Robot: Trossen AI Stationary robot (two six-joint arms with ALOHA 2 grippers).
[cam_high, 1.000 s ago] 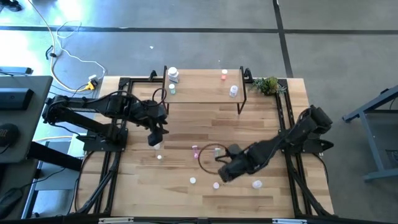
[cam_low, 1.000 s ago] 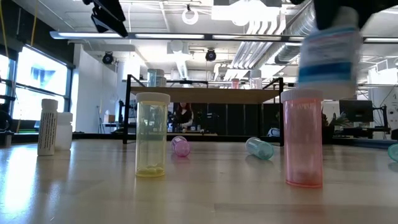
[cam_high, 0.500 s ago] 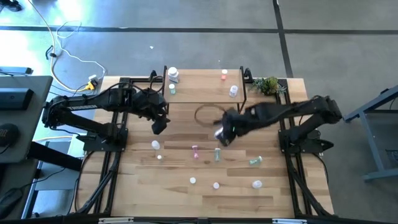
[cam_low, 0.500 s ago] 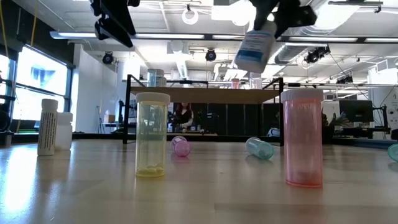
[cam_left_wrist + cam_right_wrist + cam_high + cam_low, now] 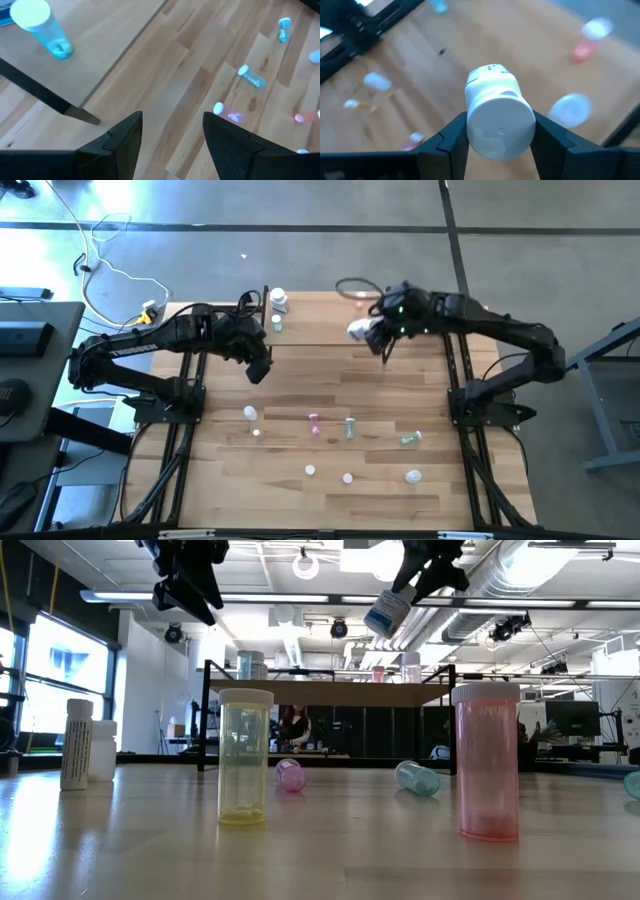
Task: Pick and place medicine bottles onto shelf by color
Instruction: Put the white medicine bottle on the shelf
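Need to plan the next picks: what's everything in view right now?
shelf: one, light wood on black legs, far side of the table.
bottles on shelf: white and teal at its left end; pink and a pale-capped one on its right half.
bottles on table: eight, in front of the shelf; pink, green and teal mid-table, the rest showing white caps.
held white bottle: one, in the air above the shelf's right half.
left gripper: open, empty, hovering before the shelf's left end.
right gripper: shut on the held white bottle.
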